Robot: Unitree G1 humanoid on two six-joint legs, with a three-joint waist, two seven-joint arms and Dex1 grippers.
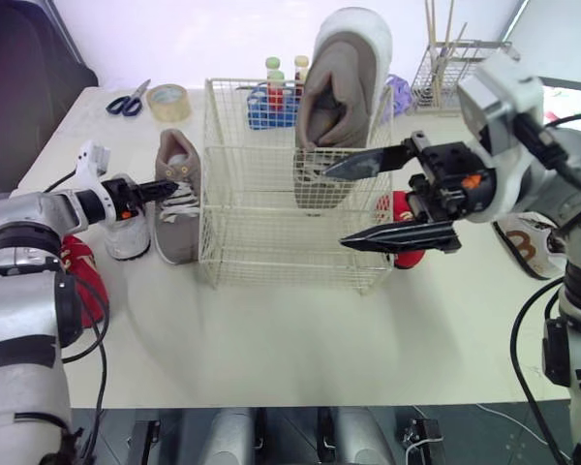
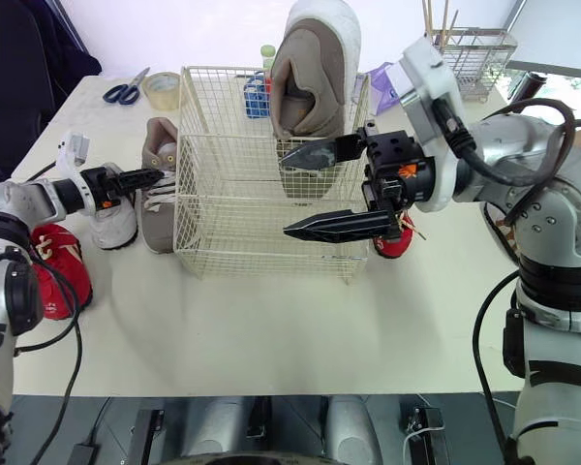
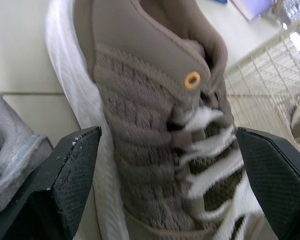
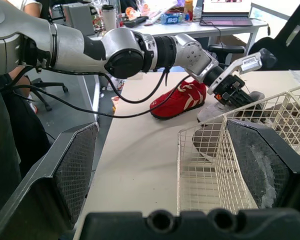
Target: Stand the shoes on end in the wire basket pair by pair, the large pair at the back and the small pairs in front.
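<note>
Left of the basket point(image 1: 271, 254), the taupe shoe point(image 1: 177, 211) lies flat, toe apparently nearward.

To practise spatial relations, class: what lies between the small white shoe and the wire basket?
A brown laced shoe, lying on the table beside the wire basket, as the left eye view shows.
</note>
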